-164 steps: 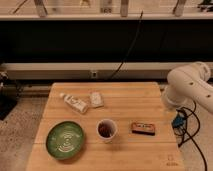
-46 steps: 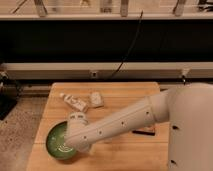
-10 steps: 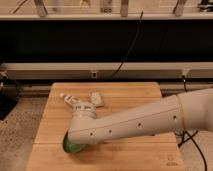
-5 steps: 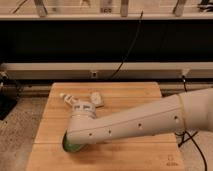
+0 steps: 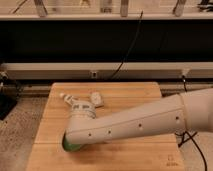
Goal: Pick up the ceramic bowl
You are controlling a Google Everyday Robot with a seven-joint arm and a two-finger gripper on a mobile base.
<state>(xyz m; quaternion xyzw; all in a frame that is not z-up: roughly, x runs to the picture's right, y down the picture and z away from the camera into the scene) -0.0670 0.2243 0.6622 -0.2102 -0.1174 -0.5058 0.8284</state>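
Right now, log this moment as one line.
task: pick up bowl | gripper: shut on bowl, hidden by arm | bowl: front-left of table, only green edge showing | packets: behind arm

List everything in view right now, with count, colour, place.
ceramic bowl: 1, green, front-left of the table, only an edge showing under the arm.
white packet: 1, white, back-centre of the table.
pale object: 1, off-white, left of the white packet, partly hidden by the wrist.
table: 1, light wood, centre of the view.
cable: 1, black, hanging behind the table.
wall rail: 1, white, running across behind the table.
arm: 1, white, reaching in from the right across the table.
gripper: 1, white, shut on the ceramic bowl at front-left, its fingers hidden.
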